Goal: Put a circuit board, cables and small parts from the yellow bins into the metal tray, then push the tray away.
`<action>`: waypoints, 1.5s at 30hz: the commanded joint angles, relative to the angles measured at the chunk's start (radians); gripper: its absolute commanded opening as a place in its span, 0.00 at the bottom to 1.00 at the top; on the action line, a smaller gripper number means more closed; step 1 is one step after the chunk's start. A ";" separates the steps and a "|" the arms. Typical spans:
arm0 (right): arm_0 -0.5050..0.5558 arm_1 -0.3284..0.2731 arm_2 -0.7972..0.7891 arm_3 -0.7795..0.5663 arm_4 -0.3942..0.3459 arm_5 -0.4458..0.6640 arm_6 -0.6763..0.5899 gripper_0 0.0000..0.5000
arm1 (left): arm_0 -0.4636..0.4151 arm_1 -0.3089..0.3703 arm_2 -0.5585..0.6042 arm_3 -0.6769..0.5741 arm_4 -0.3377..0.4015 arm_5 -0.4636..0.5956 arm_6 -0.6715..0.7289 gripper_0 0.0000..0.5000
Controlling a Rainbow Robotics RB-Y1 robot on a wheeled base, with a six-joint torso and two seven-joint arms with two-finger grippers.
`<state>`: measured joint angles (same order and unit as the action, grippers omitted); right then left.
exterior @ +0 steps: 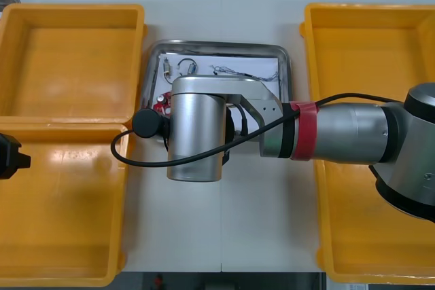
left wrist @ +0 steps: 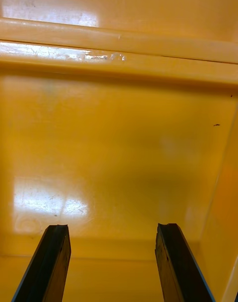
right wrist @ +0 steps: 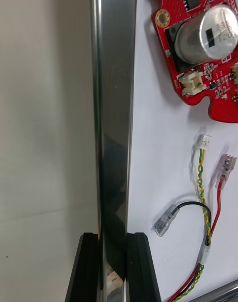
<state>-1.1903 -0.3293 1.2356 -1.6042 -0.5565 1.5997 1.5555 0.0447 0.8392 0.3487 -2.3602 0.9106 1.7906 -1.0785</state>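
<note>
A shiny metal tray [exterior: 217,46], white inside, sits between yellow bins [exterior: 71,10] at 9 and 3 o'clock. A round red circuit board [right wrist: 220,106] lies flat at its 8 o'clock corner. Thin cables [exterior: 234,70] lie toward 12 o'clock.

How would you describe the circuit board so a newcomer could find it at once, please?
Find the metal tray between the yellow bins; the right gripper grips its rim, the left gripper hovers over a left bin. Inside it lies the circuit board: the only red disc, carrying a silver cylinder, beside cables.
</note>
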 commanded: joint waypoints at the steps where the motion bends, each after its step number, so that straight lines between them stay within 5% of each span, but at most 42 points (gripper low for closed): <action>1: -0.077 0.030 -0.031 0.046 -0.036 -0.072 0.037 0.00 | -0.013 0.038 0.029 -0.030 0.008 -0.011 -0.077 1.00; 45: -0.176 -0.059 -0.031 0.363 -0.117 -0.434 0.319 0.00 | -0.013 0.038 0.029 -0.030 0.008 -0.011 -0.077 1.00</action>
<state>-1.3077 -0.3688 1.2351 -1.2590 -0.6682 1.1901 1.8439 0.0446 0.8392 0.3487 -2.3609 0.9109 1.7902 -1.0787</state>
